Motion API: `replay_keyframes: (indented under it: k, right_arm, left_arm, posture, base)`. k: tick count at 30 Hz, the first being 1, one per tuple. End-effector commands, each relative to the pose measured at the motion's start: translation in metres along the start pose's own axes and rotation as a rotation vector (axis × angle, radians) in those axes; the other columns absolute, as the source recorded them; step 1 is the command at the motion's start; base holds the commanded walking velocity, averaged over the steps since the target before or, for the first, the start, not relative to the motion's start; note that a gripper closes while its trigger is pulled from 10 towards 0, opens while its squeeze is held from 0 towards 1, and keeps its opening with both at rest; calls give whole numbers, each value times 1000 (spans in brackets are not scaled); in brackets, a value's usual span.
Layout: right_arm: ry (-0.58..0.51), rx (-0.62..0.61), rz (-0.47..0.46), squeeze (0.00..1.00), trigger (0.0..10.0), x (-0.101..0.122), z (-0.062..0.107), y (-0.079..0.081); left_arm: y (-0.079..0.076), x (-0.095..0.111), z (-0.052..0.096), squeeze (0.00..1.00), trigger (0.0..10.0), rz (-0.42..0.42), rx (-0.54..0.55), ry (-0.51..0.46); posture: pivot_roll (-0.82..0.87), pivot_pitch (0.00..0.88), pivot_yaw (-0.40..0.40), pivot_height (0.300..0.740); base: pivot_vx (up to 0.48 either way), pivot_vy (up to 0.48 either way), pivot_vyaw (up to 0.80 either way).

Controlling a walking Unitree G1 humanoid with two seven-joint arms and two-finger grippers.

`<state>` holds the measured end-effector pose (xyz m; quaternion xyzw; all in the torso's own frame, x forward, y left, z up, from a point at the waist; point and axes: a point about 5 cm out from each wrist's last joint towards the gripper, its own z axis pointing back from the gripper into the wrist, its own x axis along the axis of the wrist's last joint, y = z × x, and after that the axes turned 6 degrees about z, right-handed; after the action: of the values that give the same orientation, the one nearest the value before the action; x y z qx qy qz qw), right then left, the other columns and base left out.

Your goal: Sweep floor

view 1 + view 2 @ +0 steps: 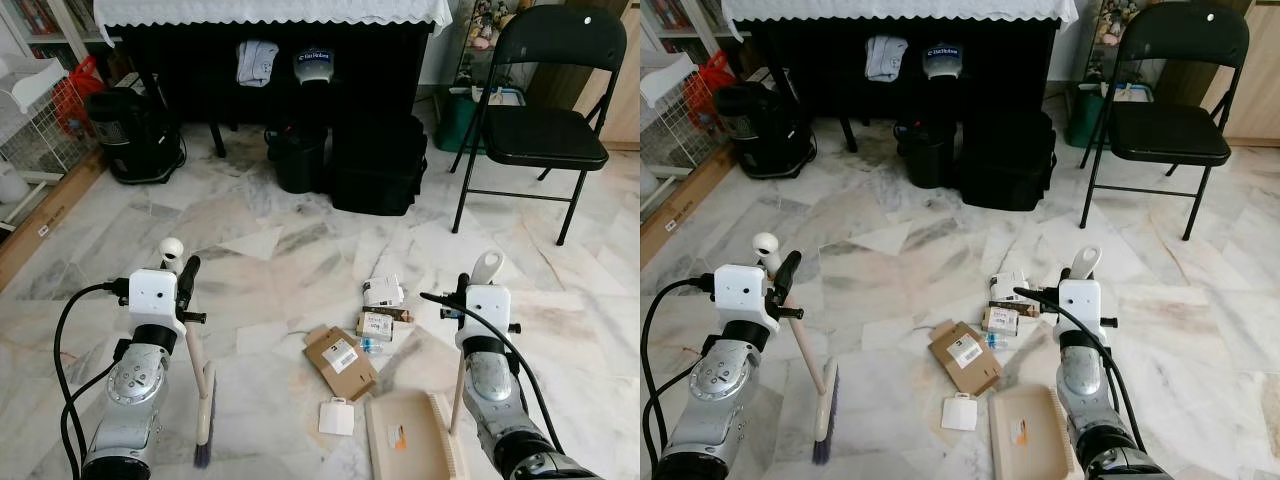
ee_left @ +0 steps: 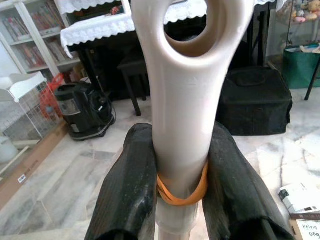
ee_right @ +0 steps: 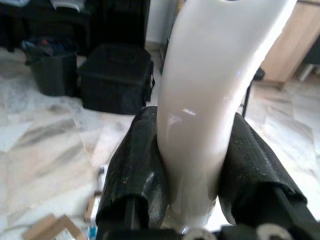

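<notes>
— What is the left gripper (image 2: 181,200) doing?
— It is clamping the cream handle of the broom (image 1: 198,395), its two black fingers (image 2: 131,185) pressing on either side. The purple bristles are resting on the marble floor (image 1: 270,250), just beside the robot's left arm.
— And the right gripper (image 3: 192,172)?
— It is gripping the pale handle of the dustpan (image 1: 412,436) in the same way. The pan is lying flat on the floor, close in front of the robot.
— Where is the litter lying?
— Between broom and pan: a flattened cardboard box (image 1: 341,361), a white tag (image 1: 337,417) just left of the pan, and small packets (image 1: 382,308) just beyond.
— Anything farther off?
— A black folding chair (image 1: 545,120) is standing toward the far right, a black bin (image 1: 299,156) and a black bag (image 1: 380,165) under the covered table.
</notes>
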<state>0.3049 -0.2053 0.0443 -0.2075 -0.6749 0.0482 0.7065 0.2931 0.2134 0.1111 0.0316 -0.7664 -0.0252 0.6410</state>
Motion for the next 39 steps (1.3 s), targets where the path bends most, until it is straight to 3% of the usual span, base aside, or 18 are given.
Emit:
replay_keyframes:
  k: [1, 14, 17, 23, 30, 39]
  right_arm:
    - [90, 32, 30, 0, 10000, -18, 11, 4]
    - [250, 21, 3, 0, 10000, -41, 24, 4]
    - [340, -12, -91, 0, 10000, -48, 25, 3]
    - [454, -16, -153, 0, 10000, -58, 29, 4]
    - [470, -16, -179, 0, 10000, -61, 31, 4]
    - [578, -24, -271, 0, 10000, -68, 32, 1]
  left_arm:
    - [5, 8, 0, 0, 10000, -30, -10, -21]
    - [1, 2, 1, 0, 10000, -21, -36, 15]
    - [1, 2, -2, 0, 10000, -19, -42, 20]
    - [1, 3, -7, 0, 10000, -17, -52, 22]
    - [-2, 3, -8, 0, 10000, -13, -61, 26]
    - [-3, 4, -14, 0, 10000, -9, -77, 26]
  posture:
    - [170, 122, 58, 740]
    - [176, 100, 54, 740]
    - [174, 81, 54, 740]
    - [165, 57, 51, 740]
    - [164, 42, 45, 740]
    - [162, 4, 29, 740]
  base:
    - [0, 0, 0]
    - [0, 0, 0]
    - [0, 0, 0]
    - [0, 0, 0]
    - [0, 0, 0]
    - [0, 0, 0]
